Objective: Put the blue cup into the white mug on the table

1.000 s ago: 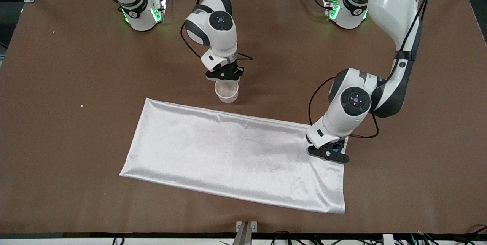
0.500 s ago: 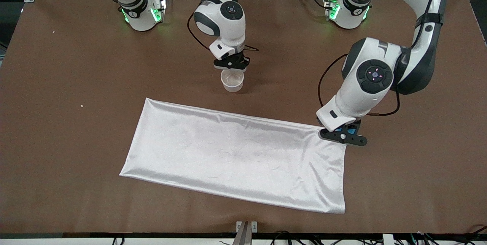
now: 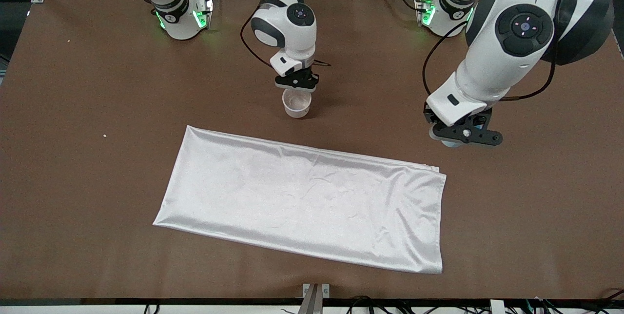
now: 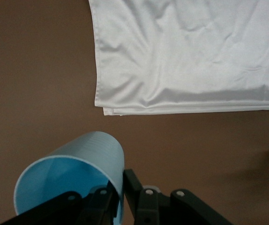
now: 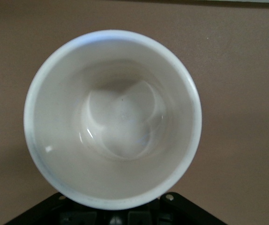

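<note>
Brown table (image 3: 87, 167) carries a shiny white cloth (image 3: 302, 202), spread flat across the middle with a few wrinkles and one end folded double.

The left arm comes in from its base and bends down, so the left gripper (image 3: 463, 136) hangs in the air over bare table just off the cloth's corner toward the left arm's end. It is clamped on the rim of the blue cup (image 4: 73, 183). In the left wrist view one finger (image 4: 101, 206) sits inside the cup wall and the other outside. The cup's mouth is empty. In the front view only a sliver of blue shows under the gripper body.

The right gripper (image 3: 296, 85) is at the white mug (image 3: 297, 104), on the rim edge farther from the front camera, fingers closed on the mug, wall or handle unclear. The mug is upright and empty, farther from the front camera than the cloth and clear of it; whether its base touches the table I can't tell.
</note>
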`<state>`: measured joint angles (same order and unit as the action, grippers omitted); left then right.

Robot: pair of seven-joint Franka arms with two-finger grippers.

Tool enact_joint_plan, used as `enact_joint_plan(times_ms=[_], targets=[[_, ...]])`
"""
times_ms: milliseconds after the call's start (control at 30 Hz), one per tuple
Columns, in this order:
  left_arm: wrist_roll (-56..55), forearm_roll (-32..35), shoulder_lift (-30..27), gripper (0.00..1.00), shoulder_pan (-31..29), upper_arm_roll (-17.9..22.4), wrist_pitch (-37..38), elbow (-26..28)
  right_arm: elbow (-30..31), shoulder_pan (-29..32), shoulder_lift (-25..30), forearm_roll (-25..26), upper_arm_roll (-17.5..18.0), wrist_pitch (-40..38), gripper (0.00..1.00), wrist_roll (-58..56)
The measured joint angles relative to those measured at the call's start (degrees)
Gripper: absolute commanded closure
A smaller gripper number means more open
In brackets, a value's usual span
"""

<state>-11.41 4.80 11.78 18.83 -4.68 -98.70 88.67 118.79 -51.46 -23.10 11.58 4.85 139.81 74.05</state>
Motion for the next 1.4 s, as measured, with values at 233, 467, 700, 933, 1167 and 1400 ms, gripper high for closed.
enact_joint_plan(times_ms=[233, 467, 700, 933, 1167, 1400], targets=[[-0.13, -2.55, -3.57, 1.00, -0.11, 0.00, 0.15, 3.05, 0.12, -0.19, -1.25, 1.59, 0.02, 1.09, 1.00, 2.00], [-0.20, -4.99, -6.45, 1.00, -1.25, 0.04, 0.66, 5.78, 0.15, -0.55, -2.03, 2.81, 0.02, 2.09, 0.81, 3.37], [-0.21, -5.26, -6.93, 1.00, -1.96, 0.06, 0.63, 7.50, 0.14, -0.59, -2.34, 3.51, -0.08, 2.18, 0.00, 4.28], [-0.30, -5.28, -8.16, 1.00, -2.74, 0.06, -1.13, 10.53, -0.04, -0.59, -2.33, 3.55, -0.09, 2.18, 0.00, 4.35], [-0.31, -5.28, -9.64, 1.00, -3.51, 0.07, -2.83, 13.22, -1.73, -0.59, -1.72, 3.57, -0.09, -0.78, 0.00, 4.41], [-0.31, -5.41, -9.80, 1.00, -3.27, -0.10, -3.63, 13.46, -5.90, -0.53, 0.05, 3.57, -0.17, -8.41, 0.00, 4.42]])
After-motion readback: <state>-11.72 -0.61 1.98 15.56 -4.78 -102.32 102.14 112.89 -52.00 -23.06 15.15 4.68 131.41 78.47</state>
